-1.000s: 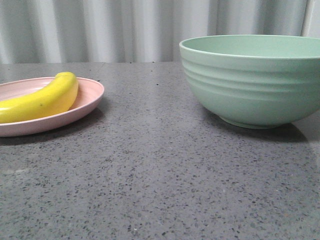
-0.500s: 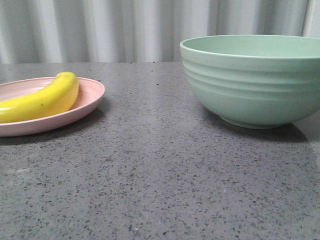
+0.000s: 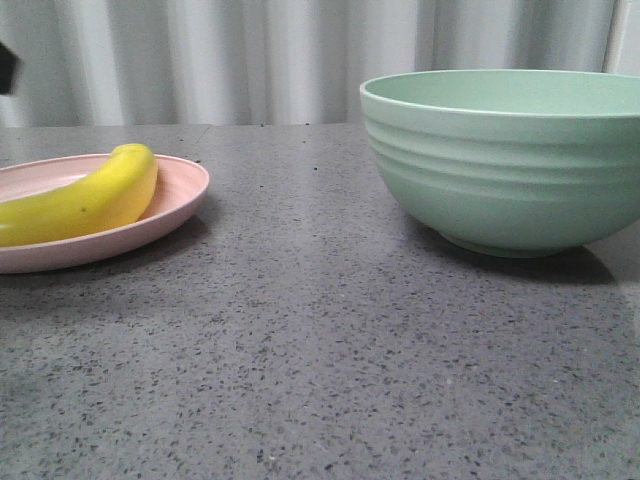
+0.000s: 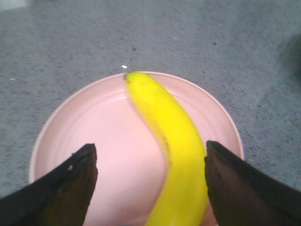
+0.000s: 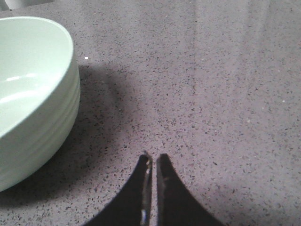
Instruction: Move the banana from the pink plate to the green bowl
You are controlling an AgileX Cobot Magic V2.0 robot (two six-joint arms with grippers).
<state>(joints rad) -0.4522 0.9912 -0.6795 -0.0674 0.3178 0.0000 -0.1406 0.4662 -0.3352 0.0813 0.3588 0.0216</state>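
Our left gripper [image 4: 148, 160] hangs over the pink plate [image 4: 94, 127] with its fingers spread wide and empty — one finger on each side of the banana [image 4: 174, 141], neither touching it. In the front view a dark sliver [image 3: 7, 68] has just appeared at the far left edge, where half a second ago we saw only curtain; we take it for our left arm coming in above the plate, so the approach is under way but the grasp is not yet made. The banana lies in the plate at the left of the grey speckled table [image 3: 320, 350], well apart from the green bowl [image 3: 510, 160] on the right. Our right gripper [image 5: 152, 162] — fingers pressed together, holding nothing — hovers beside the bowl, idle.
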